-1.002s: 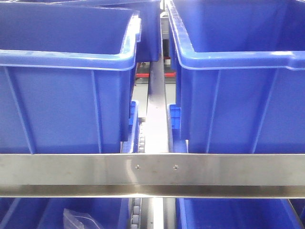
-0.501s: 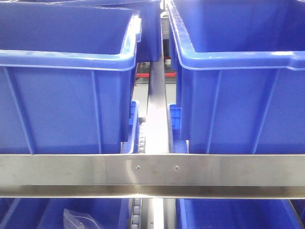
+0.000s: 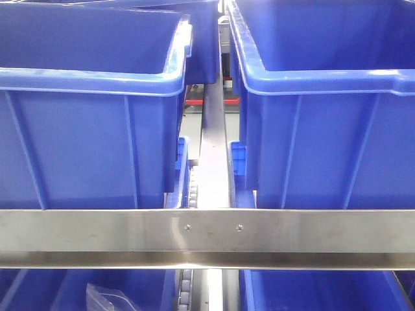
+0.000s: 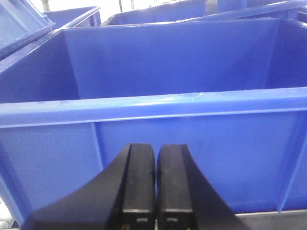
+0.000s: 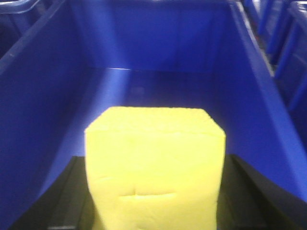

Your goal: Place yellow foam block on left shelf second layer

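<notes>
I see two big blue bins [image 3: 91, 116] filling the front view above a steel rail [image 3: 207, 236], my left fingers [image 4: 156, 187] pressed together empty, and low centre in the right wrist view my right fingers squeezing the yellow foam block [image 5: 156, 172], which looks light and squashy, best gripped on flat opposite faces.

The front view shows two large blue bins side by side on the upper level, the left bin [image 3: 84, 116] and the right bin [image 3: 331, 116], with parts of two more blue bins below the single steel crossbar [image 3: 207, 236]. One clear plastic bag [image 3: 110, 298] lies in the lower left bin. One yellow foam block [image 5: 153, 167] appears in the right wrist view. Two screws [image 3: 188, 227] dot the crossbar
</notes>
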You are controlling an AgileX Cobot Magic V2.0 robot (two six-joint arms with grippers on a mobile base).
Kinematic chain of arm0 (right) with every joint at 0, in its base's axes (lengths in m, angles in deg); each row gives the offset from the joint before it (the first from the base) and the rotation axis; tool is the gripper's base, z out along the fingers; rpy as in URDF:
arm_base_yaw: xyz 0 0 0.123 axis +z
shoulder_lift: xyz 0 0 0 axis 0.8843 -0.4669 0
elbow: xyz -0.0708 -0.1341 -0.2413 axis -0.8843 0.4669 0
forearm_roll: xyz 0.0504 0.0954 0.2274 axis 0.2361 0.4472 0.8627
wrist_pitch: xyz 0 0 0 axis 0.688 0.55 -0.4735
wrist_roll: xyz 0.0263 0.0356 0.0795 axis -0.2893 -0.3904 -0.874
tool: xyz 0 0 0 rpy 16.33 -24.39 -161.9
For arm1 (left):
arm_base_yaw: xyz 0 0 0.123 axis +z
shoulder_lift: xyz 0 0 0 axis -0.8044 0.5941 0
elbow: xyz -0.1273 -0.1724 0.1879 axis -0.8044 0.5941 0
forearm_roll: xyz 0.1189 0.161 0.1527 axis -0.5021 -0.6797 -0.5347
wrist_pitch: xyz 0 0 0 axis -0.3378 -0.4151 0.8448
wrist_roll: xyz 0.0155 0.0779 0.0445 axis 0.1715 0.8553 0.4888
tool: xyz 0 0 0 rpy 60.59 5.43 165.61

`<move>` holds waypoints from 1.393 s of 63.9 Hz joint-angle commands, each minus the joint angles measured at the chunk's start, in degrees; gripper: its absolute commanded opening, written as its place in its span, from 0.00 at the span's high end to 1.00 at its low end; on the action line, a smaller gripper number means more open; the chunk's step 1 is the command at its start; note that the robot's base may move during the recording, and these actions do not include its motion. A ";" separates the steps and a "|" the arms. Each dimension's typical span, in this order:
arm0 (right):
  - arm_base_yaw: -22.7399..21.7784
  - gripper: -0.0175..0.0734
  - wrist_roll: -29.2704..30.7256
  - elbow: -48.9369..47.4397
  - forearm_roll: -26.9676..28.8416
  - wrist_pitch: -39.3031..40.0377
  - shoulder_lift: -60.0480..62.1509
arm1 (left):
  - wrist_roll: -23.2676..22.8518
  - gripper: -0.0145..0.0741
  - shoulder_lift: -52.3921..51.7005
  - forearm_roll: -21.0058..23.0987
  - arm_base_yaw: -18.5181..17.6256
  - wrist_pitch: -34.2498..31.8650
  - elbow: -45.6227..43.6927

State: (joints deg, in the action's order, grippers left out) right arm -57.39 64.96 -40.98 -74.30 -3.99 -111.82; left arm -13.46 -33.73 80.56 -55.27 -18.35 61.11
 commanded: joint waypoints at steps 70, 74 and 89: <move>4.21 0.14 -0.49 -2.85 2.75 17.55 -11.36 | -0.29 0.68 -1.04 0.34 -0.12 -4.69 1.32; 4.21 0.15 -0.49 -2.85 2.95 18.64 -11.28 | -0.29 0.68 -1.04 0.34 -0.12 -4.69 1.32; 3.19 0.61 -0.49 -2.45 3.76 18.73 -7.76 | -0.29 0.68 -1.04 0.34 -0.12 -4.69 1.32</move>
State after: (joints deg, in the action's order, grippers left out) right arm -53.39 64.41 -41.71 -70.79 9.17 -122.14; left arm -13.46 -33.73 80.56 -55.27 -18.35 61.11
